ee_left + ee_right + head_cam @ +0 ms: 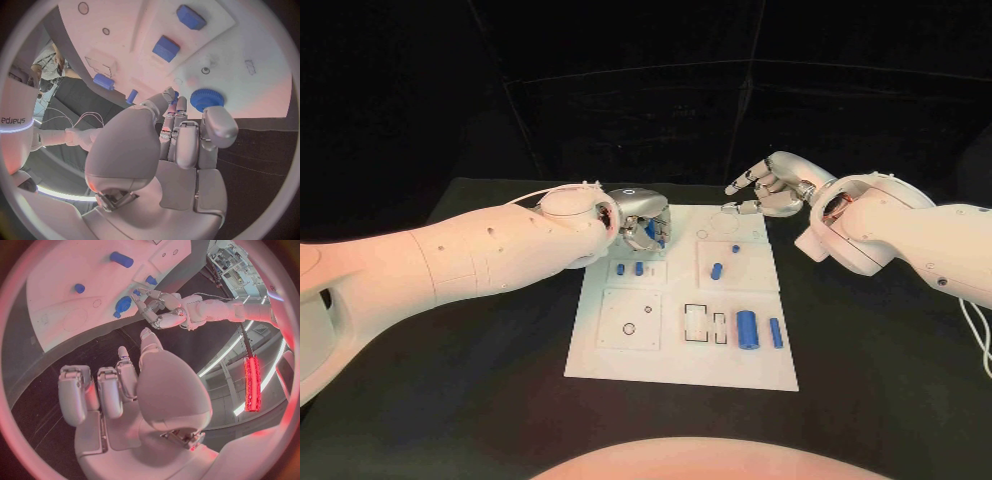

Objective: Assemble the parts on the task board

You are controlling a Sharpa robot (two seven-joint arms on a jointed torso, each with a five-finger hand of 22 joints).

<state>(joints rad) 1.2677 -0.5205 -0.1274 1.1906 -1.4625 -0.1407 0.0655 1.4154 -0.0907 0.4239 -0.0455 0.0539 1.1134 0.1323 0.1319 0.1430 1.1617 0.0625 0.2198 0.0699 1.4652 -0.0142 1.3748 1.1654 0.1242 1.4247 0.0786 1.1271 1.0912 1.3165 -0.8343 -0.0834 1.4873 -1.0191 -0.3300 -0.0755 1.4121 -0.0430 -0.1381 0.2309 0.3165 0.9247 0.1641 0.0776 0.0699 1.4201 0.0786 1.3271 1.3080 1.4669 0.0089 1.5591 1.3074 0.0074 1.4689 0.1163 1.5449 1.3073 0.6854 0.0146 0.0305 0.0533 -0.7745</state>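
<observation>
Left silver hand (169,150), fingers (219,127) curled against a round blue ribbed knob (206,98), works the white task board's (625,360) far-left corner on the bench. Whether those fingers clamp the knob, I cannot tell. Right silver hand (769,188) hovers beyond the far edge, fingers apart, farther off.

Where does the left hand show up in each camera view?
Head view: left hand at the far left corner of the board.
Left wrist view: it takes up the middle, fingertips by a blue knob.
Right wrist view: small, reaching over the board's edge, by that knob.
Shared landmark: the white board.
</observation>
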